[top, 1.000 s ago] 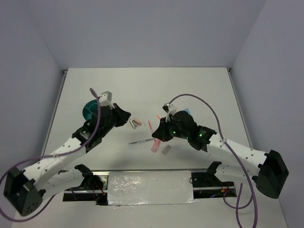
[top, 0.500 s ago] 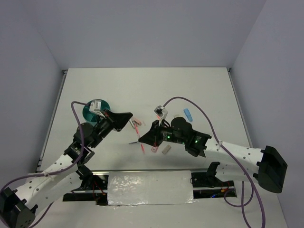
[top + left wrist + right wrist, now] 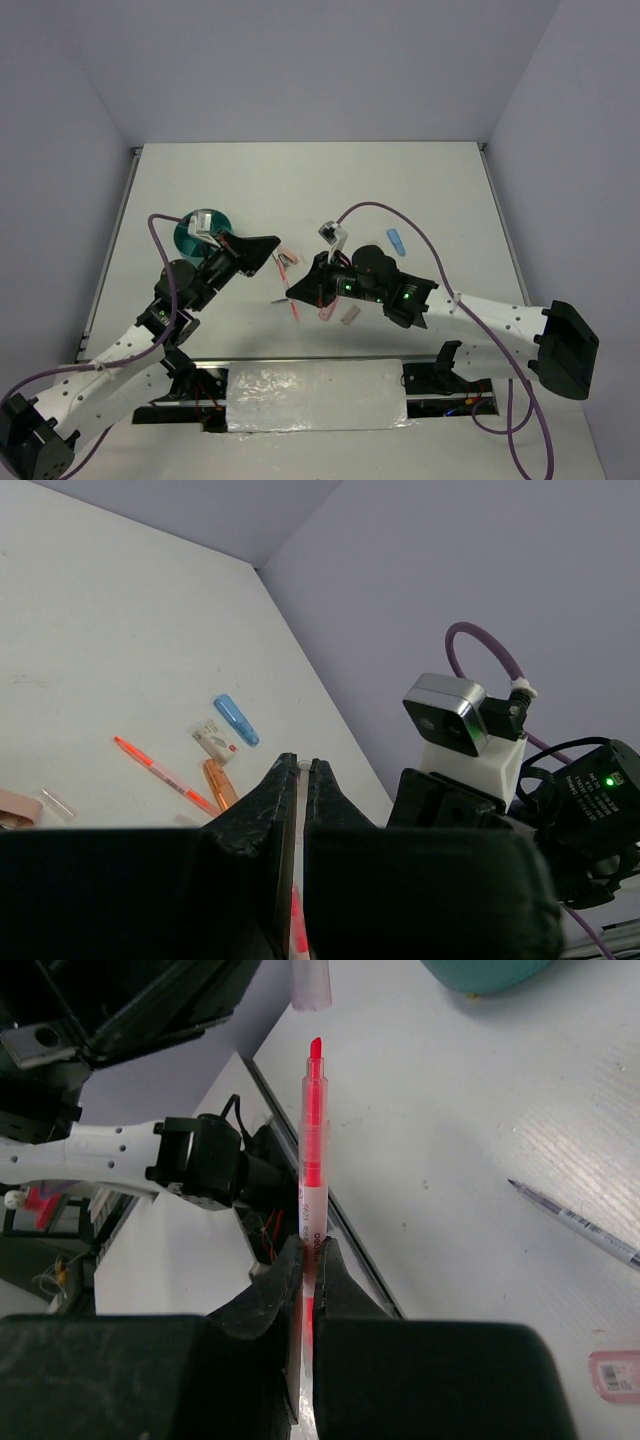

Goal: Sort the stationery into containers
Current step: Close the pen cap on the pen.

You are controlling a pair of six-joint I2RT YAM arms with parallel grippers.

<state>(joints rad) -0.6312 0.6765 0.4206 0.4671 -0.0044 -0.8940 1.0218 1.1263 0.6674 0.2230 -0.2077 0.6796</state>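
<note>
My right gripper point(image 3: 311, 1250) is shut on a pink pen point(image 3: 313, 1160), its bare tip pointing away from the wrist. In the top view this gripper point(image 3: 295, 291) holds the pen point(image 3: 295, 308) above the table's near middle. My left gripper point(image 3: 301, 765) is shut on a clear pen cap point(image 3: 301, 768); the cap point(image 3: 311, 985) hangs just beyond the pen tip, apart from it. The left gripper point(image 3: 274, 244) faces the right one. The teal organiser point(image 3: 188, 234) stands at the left, partly hidden by the left arm.
On the table lie a blue eraser point(image 3: 397, 240), a pink eraser point(image 3: 327, 312), a tan eraser point(image 3: 349, 315), a thin grey pen point(image 3: 575, 1225), an orange pen point(image 3: 165, 775) and small pink pieces point(image 3: 288, 259). The table lies under the pen.
My right gripper has moved left with the pink pen, towards the left gripper. The left arm has raised its gripper, which stays near the table's middle.
</note>
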